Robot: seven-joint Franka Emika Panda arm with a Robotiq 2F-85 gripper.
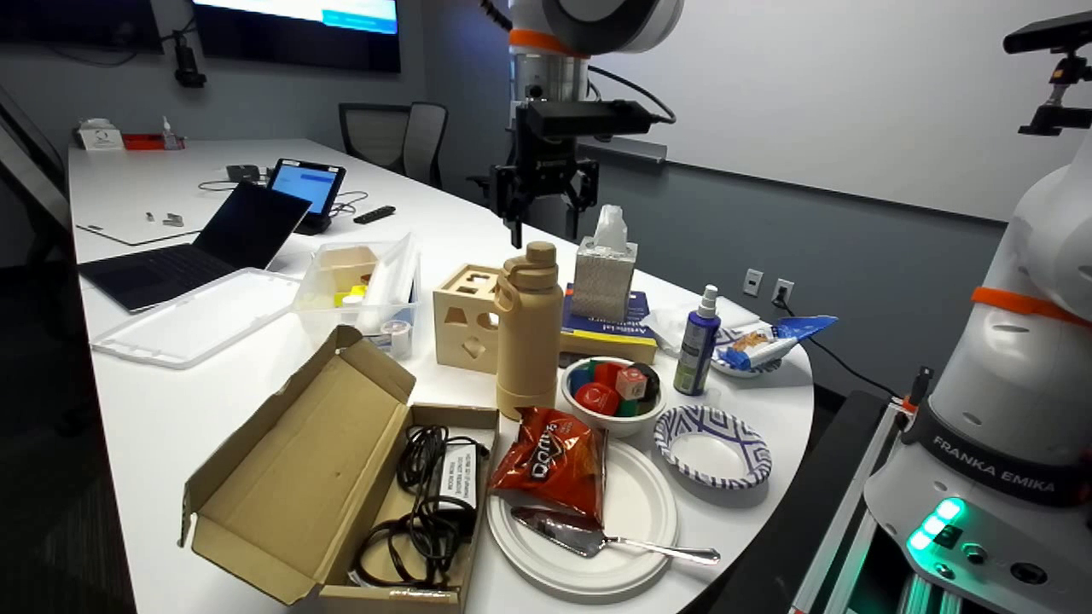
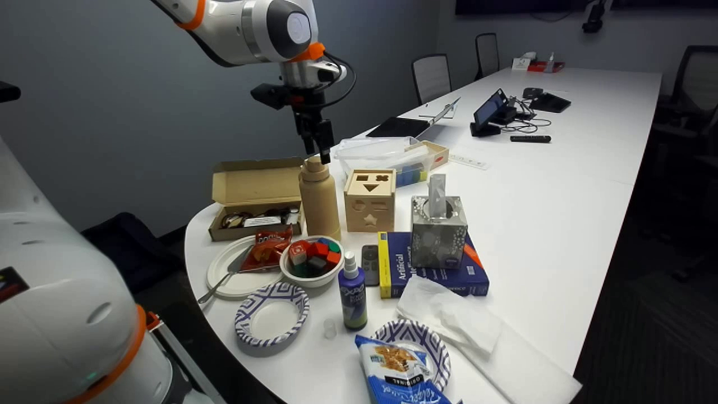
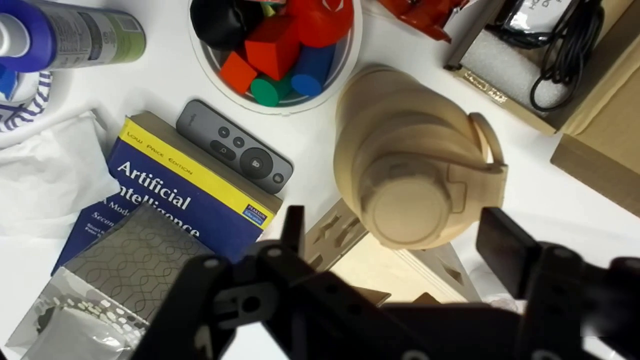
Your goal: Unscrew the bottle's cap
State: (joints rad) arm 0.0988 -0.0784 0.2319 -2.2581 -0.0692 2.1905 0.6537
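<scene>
On the white counter (image 2: 527,224), beside a wooden shape box (image 1: 465,331), the tan bottle (image 1: 529,350) stands upright, cap (image 1: 540,252) on top; above it I hold my claw (image 1: 544,232), jaws spread apart.

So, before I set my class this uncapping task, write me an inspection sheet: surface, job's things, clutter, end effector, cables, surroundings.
Surface: white table, items crowding its rounded end; spills, nothing seen.
Job's things: tan bottle upright; cap on its neck, whether loosened cannot be told.
Clutter: wooden shape box beside the bottle; bowl of coloured blocks; Doritos bag and cake server on a white plate; open cardboard box; tissue box on a blue book; purple spray bottle, among others.
End effector: open, jaws apart, above the cap; no contact seen.
Cables: black cables lying inside the cardboard box; looped cable above the end effector.
Surroundings: chairs, lit wall screen, whiteboard; no people seen.
</scene>
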